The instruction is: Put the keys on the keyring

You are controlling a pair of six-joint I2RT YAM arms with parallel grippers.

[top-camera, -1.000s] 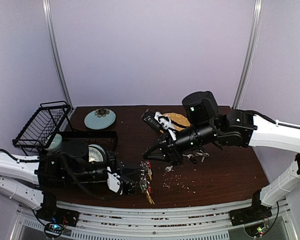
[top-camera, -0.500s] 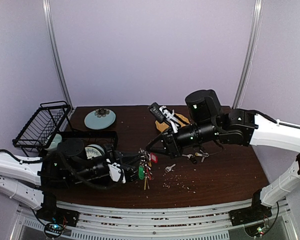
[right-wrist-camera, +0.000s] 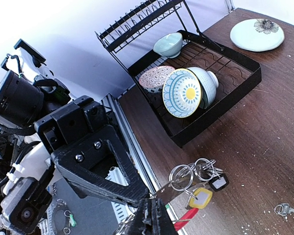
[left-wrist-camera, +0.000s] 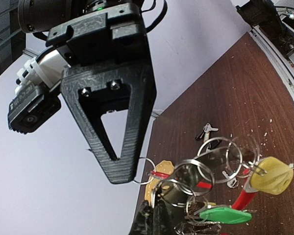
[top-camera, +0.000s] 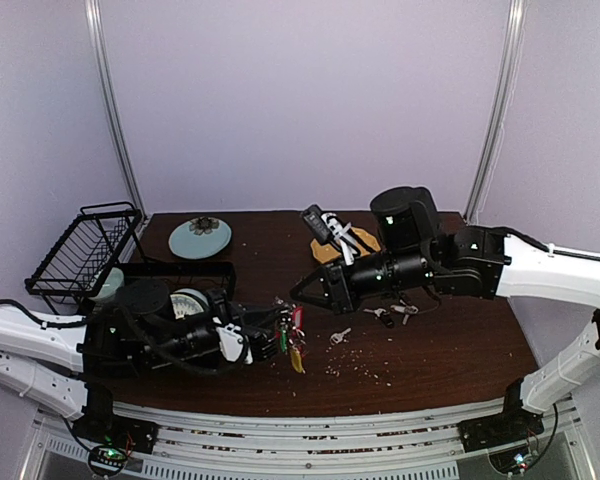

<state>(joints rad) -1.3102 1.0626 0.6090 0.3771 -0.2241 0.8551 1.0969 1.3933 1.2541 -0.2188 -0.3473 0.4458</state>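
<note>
My left gripper (top-camera: 264,336) is shut on the keyring (top-camera: 289,336) and holds it above the table's front. In the left wrist view its fingers (left-wrist-camera: 156,219) pinch a cluster of silver rings with a red curved section (left-wrist-camera: 245,198), a yellow tag (left-wrist-camera: 272,176) and a green tag (left-wrist-camera: 223,214). My right gripper (top-camera: 302,292) meets it from the right, shut. In the right wrist view its tips (right-wrist-camera: 153,218) are at a thin ring with a red tag. Loose keys (top-camera: 340,335) lie on the table.
More loose keys (top-camera: 392,313) lie under the right arm. A yellow plate (top-camera: 358,238) is partly hidden behind it. A black dish rack (right-wrist-camera: 210,83) with bowls stands at the left, with a wire basket (top-camera: 80,250) and a pale green plate (top-camera: 200,238) behind.
My left gripper has lifted the keyring up off the table front. My right gripper has pulled back slightly up and right, and still meets the rings. The tags have swung.
</note>
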